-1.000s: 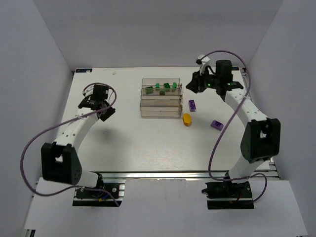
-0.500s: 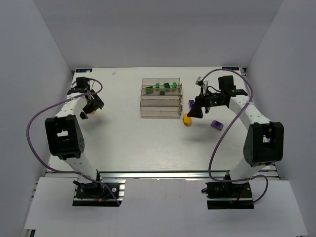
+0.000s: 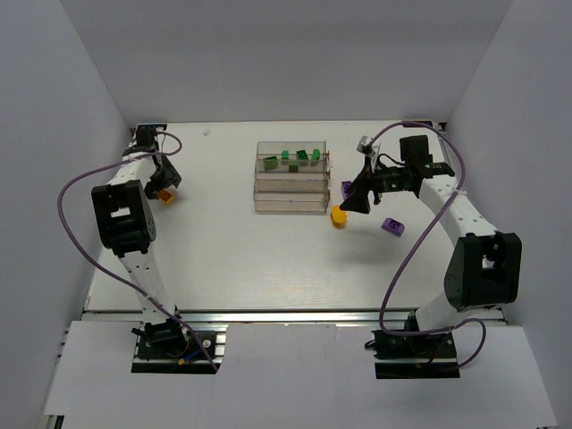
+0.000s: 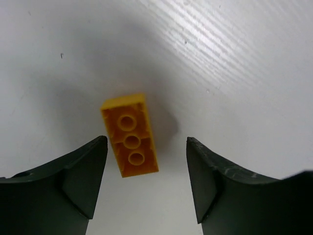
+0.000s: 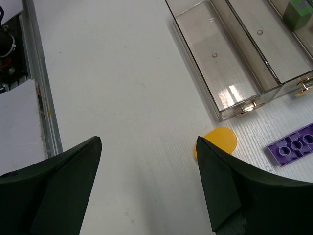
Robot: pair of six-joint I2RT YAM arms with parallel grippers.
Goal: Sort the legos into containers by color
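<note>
Brick point(image 4: 129, 134), orange-yellow, underside up, far left of table point(image 4: 244, 73), well apart from containers point(image 3: 290, 189). Probably light, rigid, smooth; best gripped across long sides. Left gripper point(image 4: 145, 147) wide open, empty, above it.

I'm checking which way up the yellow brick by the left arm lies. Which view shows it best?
Left wrist: the yellow brick is close and sharp, underside up. Top external shows it only as a tiny orange speck; right wrist doesn't show it.

Probably a lab test cell: white table point(image 3: 268, 259) boxed by plain grey walls point(image 3: 54, 89), aluminium rail point(image 3: 295, 315) in front.
</note>
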